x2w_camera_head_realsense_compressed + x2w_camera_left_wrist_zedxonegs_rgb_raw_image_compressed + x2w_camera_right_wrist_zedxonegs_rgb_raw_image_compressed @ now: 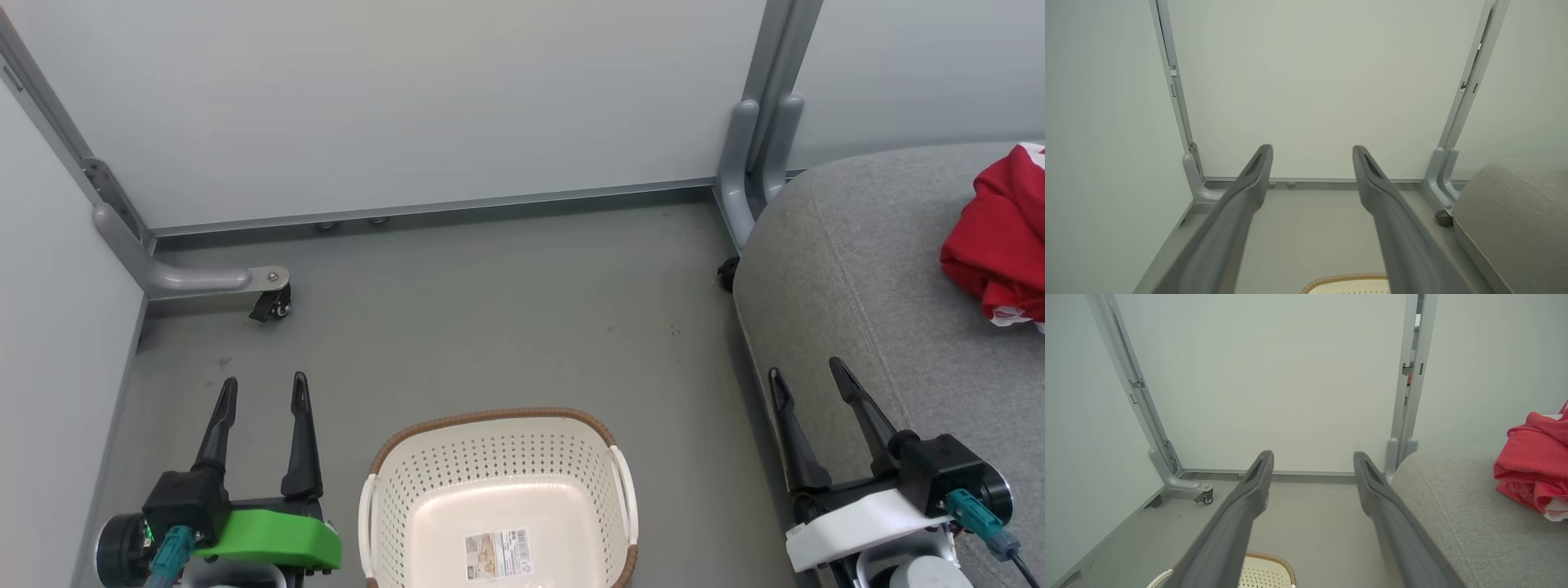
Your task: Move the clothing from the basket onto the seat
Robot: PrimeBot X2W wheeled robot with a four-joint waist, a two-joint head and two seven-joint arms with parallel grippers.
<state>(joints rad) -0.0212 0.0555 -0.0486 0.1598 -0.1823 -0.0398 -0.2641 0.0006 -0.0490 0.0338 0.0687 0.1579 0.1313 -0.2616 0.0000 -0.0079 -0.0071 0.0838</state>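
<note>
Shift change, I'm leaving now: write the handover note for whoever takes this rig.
Left gripper: open, empty, beside the basket.
Right gripper: open, empty, at the edge of the seat.
Clothing: red heap on the seat.
Done: the basket's bottom shows bare; its near end is out of frame.
To do: probably nothing; check that near end.

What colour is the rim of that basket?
Brown, with a woven look: the basket rim shows best in the head view.

Long dark tapered fingers (303, 441) in pairs, left jaws on a bright green mount (273, 541), right jaws on a white mount (849, 527), black wrist housings (184, 498), teal plug connectors (973, 513), thin black cable (1025, 568)
</note>
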